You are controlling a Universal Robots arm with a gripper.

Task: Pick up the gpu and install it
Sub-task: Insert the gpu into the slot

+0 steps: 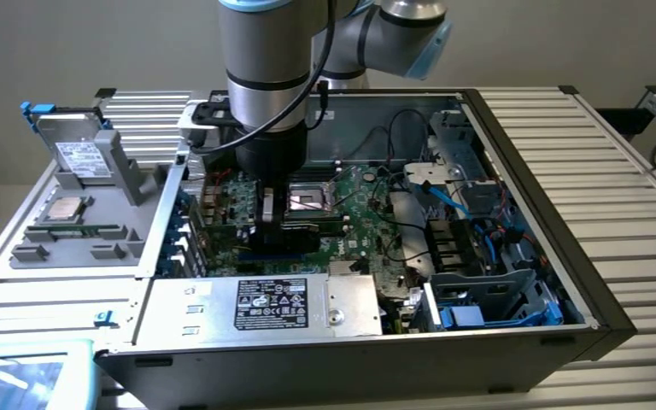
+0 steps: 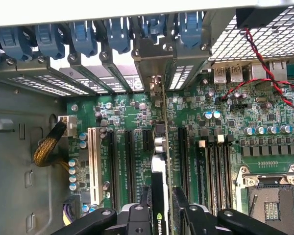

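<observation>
I see the gpu (image 2: 160, 161) standing on edge in a motherboard (image 2: 225, 127) expansion slot, its bracket end at the rear slot openings, so it looks seated or nearly so. My gripper (image 2: 161, 215) straddles the card's near end, one finger either side; I cannot tell whether it clamps or has let go. The board lies flat in the open computer case (image 1: 556, 222), which rests on a slatted metal bench (image 1: 635, 171), with a grey parts tray (image 1: 66, 231) beside it

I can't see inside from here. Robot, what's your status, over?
Hand down inside the computer case, fingers either side of the gpu. Gpu standing on edge over the motherboard slots. Nothing in the way.
</observation>
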